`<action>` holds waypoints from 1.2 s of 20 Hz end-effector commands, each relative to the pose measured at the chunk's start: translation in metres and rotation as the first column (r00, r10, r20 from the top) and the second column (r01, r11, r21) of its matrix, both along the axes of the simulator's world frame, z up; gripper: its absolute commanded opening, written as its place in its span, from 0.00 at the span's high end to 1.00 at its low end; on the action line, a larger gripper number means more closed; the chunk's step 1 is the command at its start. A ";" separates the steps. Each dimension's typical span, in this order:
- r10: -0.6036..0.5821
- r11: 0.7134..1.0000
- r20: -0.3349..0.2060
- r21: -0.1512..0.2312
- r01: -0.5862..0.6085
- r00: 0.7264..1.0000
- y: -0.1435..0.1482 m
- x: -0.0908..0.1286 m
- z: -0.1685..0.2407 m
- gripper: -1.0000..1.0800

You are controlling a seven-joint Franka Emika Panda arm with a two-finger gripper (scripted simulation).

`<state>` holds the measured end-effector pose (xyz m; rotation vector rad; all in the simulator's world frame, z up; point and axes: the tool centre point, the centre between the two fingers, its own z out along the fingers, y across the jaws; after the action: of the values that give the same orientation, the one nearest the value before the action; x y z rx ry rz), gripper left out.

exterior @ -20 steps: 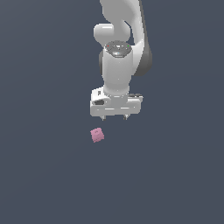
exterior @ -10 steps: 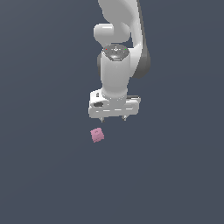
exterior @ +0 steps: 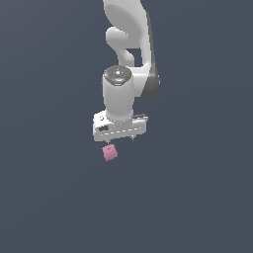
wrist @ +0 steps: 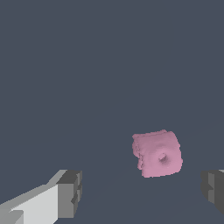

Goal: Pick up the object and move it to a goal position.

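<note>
A flat, featureless slate-grey surface (exterior: 49,197) fills both views. The white Panda arm (exterior: 126,54) reaches down over it; its gripper (wrist: 142,192) is spread wide, holding nothing. The pink block (wrist: 157,153) lies on the surface beyond the fingers (wrist: 70,192), touching neither.

One end effector fingertip (wrist: 214,191) is cut off.

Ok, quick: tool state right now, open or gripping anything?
Tool: open, holding nothing; pink block sits free beyond the fingers, untouched.
</note>
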<state>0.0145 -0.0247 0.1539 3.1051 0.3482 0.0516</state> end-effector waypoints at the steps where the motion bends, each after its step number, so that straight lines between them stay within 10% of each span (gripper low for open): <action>1: 0.039 0.999 -0.008 0.000 -0.039 0.999 -0.012 0.000 -0.013 0.04; 24: 0.183 0.983 -0.035 0.012 -0.183 0.982 -0.054 -0.004 -0.069 0.04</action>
<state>0.0106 -0.0788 0.0882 3.0760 0.6355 0.0010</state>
